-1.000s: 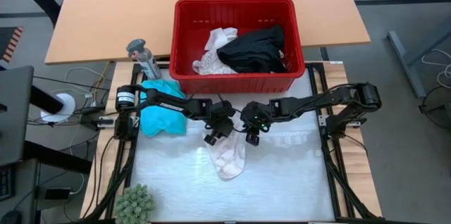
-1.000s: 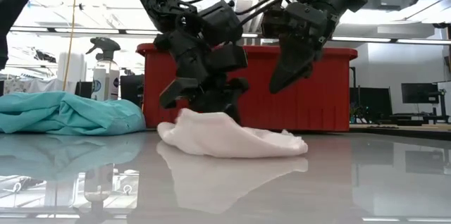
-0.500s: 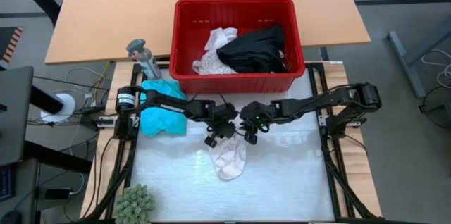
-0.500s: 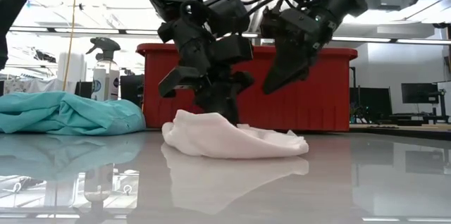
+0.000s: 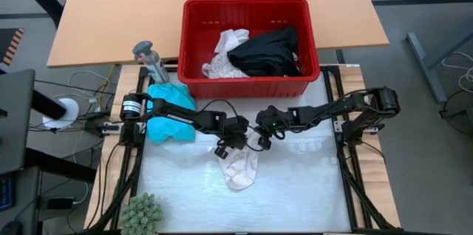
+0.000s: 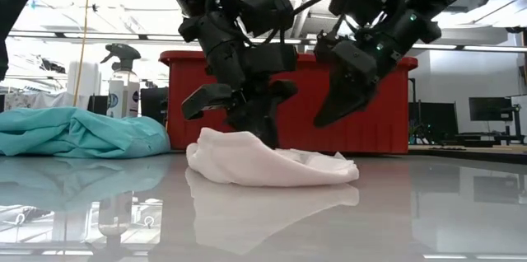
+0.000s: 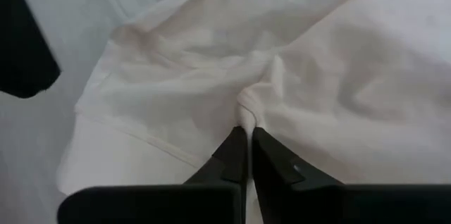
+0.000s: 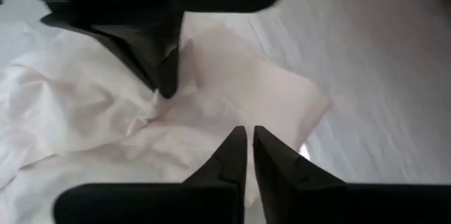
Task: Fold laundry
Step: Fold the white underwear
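Pinching a small fold of the white garment (image 7: 211, 76), the left pincer (image 7: 246, 136) has its two fingers pressed together on the cloth at the garment's 12 o'clock end. In the overhead view that cream-white piece (image 5: 241, 163) lies crumpled near the middle of the pale worktop (image 5: 310, 183), with the left pincer down at its far edge and the right one hovering above. The right pincer (image 8: 245, 136) sits just beside the left one, toward 3 o'clock; its fingers are nearly together over the same cloth, though whether any fabric is caught between them cannot be told.

At 9 to 10 o'clock from the white garment, a teal garment (image 5: 168, 120) lies bunched at the worktop's edge, partly under the left arm. At 12 o'clock stands the red basket (image 5: 194, 43), holding a black garment (image 5: 267, 50) and another white garment (image 5: 225, 54) side by side. A spray bottle (image 5: 151, 61) stands at 10 o'clock by the basket's corner, and a small green plant (image 5: 140, 211) sits at 7 o'clock.
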